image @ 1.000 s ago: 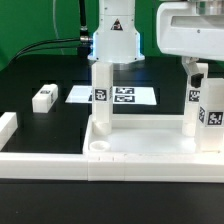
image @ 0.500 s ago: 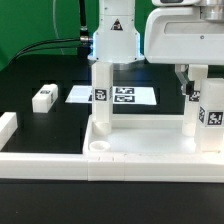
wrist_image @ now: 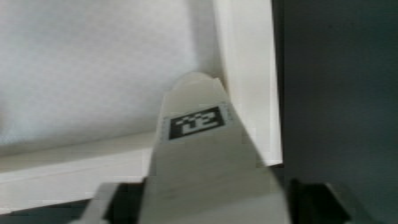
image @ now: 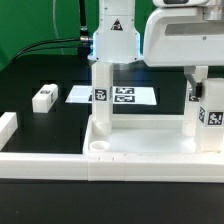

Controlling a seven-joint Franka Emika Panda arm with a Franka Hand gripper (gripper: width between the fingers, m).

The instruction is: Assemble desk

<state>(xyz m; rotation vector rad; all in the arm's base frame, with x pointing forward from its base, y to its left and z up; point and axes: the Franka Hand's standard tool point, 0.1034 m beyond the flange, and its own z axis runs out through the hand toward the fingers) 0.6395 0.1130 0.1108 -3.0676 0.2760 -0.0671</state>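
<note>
Reaching straight down from above, the arm holds its broad white wrist over the desk top's end on the exterior view's right, with the claw (image: 198,88) pointing vertically at the tray. The claw is clamped on the upper end of the gripped leg (image: 200,125); in the wrist view its dark fingers (wrist_image: 118,203) sit tight against two opposite flanks of that leg, with no gap on either side (one square tag on the leg shows there too).

The desk top (image: 150,145) lies flat on the black worktop (image: 50,130), rim up like a shallow tray. The gripped leg stands upright inside it at the end on the exterior view's right, close to the rim; whether its foot is fully seated I cannot tell. A second leg (image: 101,100) stands upright in the desk top at the opposite end, just behind an open round socket (image: 97,148).

A loose leg (image: 44,97) lies on the worktop well apart from the desk top, toward the exterior view's left; the marker board (image: 128,96) lies flat beyond the desk top; a low white border wall (image: 40,165) runs just beside the desk top's end on the exterior view's left.
</note>
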